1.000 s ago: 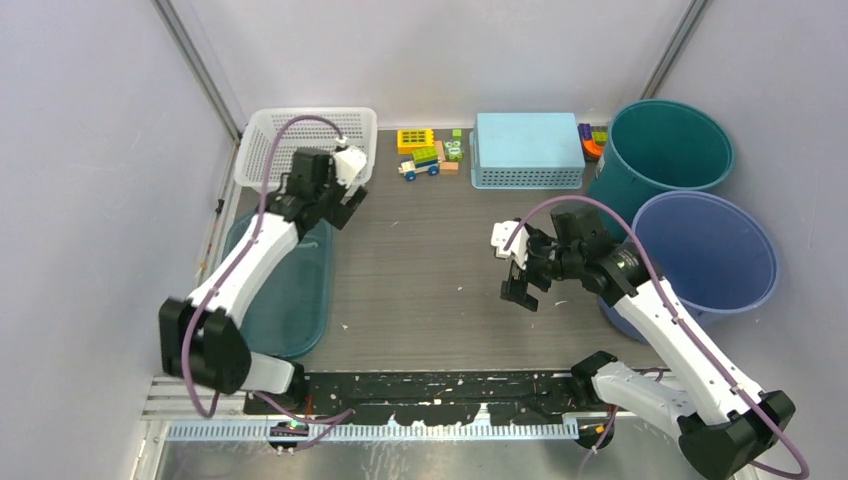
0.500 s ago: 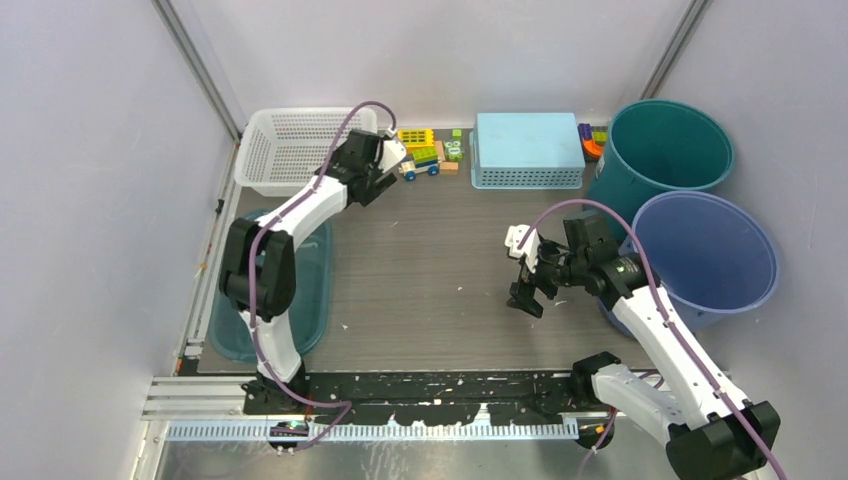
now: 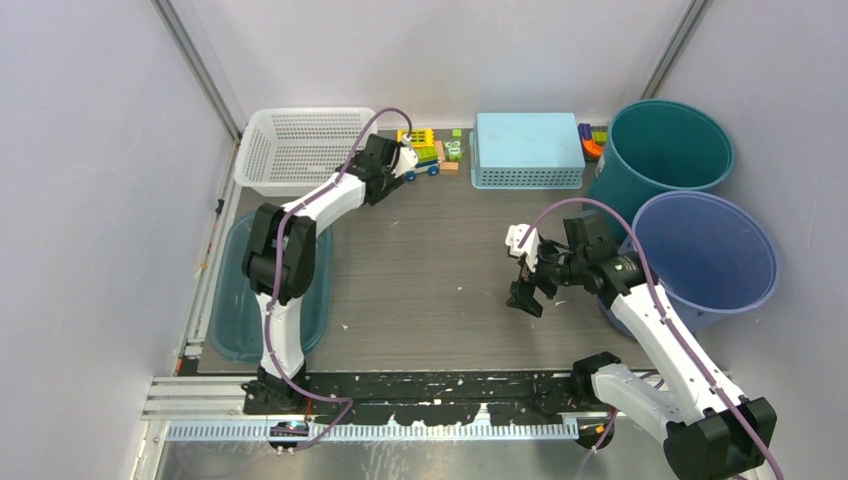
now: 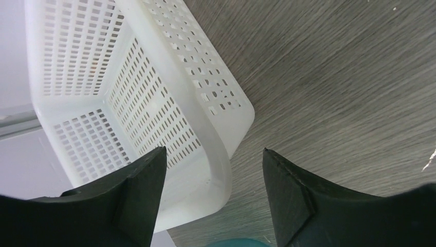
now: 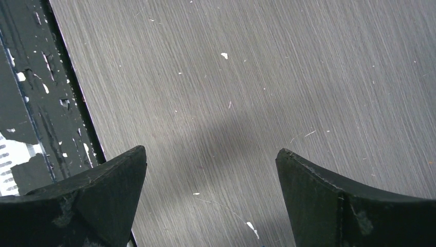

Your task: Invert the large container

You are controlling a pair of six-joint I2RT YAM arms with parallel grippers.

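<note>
Your left fingers (image 4: 136, 193) stand partly apart with a corner of the white basket (image 4: 154, 103) rim between them. One is on the inner side and one on the outer side, over the table (image 4: 334, 77). I see no pinch yet, so nothing is held. The straddle makes sense: a rim corner gives the left gripper (image 4: 213, 154) a stiff edge to lift and roll, and I take this basket for the large container. From above it sits mouth up at the table's 11 o'clock. The toy blocks (image 3: 428, 152) lie just beside the gripper at its 3 o'clock, so plan the swing away from them. Your right gripper (image 5: 211, 152) hangs wide open and empty over bare table toward 4 o'clock, well apart, which leaves the flip room.
</note>
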